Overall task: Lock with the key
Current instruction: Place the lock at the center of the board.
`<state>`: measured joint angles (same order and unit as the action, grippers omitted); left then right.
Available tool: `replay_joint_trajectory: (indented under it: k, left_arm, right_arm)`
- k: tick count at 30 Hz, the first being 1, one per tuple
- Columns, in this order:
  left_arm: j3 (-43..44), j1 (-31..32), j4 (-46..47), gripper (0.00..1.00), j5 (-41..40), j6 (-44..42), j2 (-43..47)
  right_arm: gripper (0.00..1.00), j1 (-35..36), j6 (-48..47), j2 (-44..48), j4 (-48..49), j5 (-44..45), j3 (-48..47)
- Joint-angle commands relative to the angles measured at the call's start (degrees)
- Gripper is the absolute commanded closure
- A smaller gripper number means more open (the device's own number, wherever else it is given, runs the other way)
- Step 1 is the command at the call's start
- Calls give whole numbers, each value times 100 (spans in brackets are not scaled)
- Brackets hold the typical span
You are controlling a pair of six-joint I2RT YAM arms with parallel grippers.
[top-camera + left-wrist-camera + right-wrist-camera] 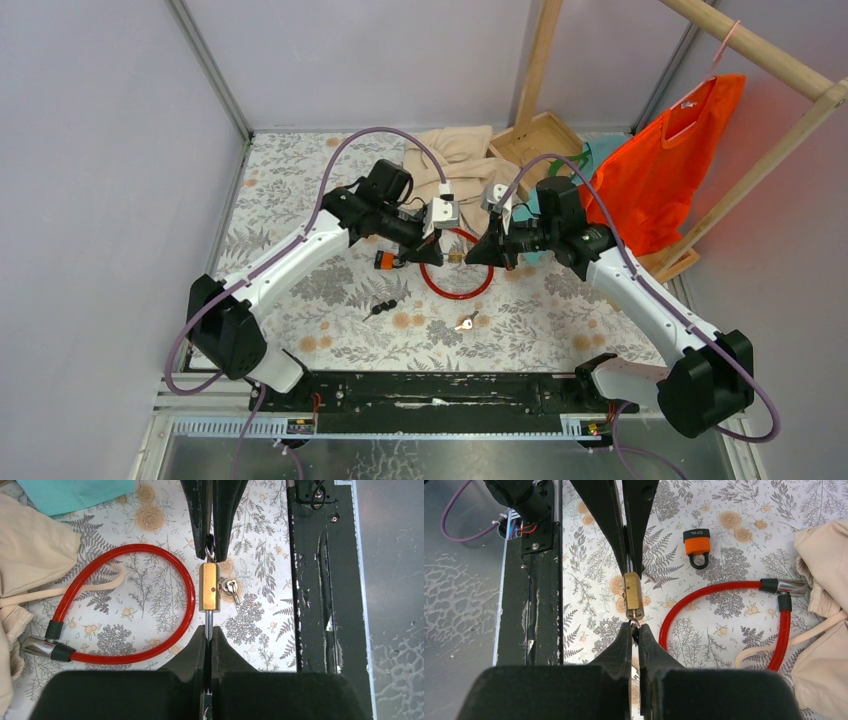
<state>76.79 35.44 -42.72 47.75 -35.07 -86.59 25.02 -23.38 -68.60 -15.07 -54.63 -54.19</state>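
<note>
White arm links [300, 252], black joints [228, 335], purple cables [320, 205] (one per arm)

We see a brass padlock [209, 587] with a key [209, 622] in its end

We find the small rectangular brass body held clear of the tabletop [260, 540], lying lengthwise. The key's silver shaft enters one end and the steel shackle [210, 555] leaves the other. We cannot tell whether the shackle is latched.

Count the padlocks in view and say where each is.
2. The brass padlock is clamped between the left gripper and the right gripper; the orange padlock lies on the table near the red cable lock. The cloth may hide more.
</note>
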Motion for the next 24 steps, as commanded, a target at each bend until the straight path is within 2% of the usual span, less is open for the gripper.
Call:
replay_joint_trajectory:
  k: [1,14,20,24]
  left_arm:
    - [-130,-17,-110,100,-118,-168,231]
    - [-278,-427,-331,100,-51,-424,340]
    - [-603,-1073,-411,100,-211,-534,574]
    - [-756,-1659,-573,100,-851,-482,440]
  right_arm:
    - [100,-101,-343,127,-126,290,-322]
    - [100,-300,-461,145,-303,210,-373]
    - [100,-313,-479,130,-273,347,-322]
    - [100,-304,-412,61,-275,371,-349]
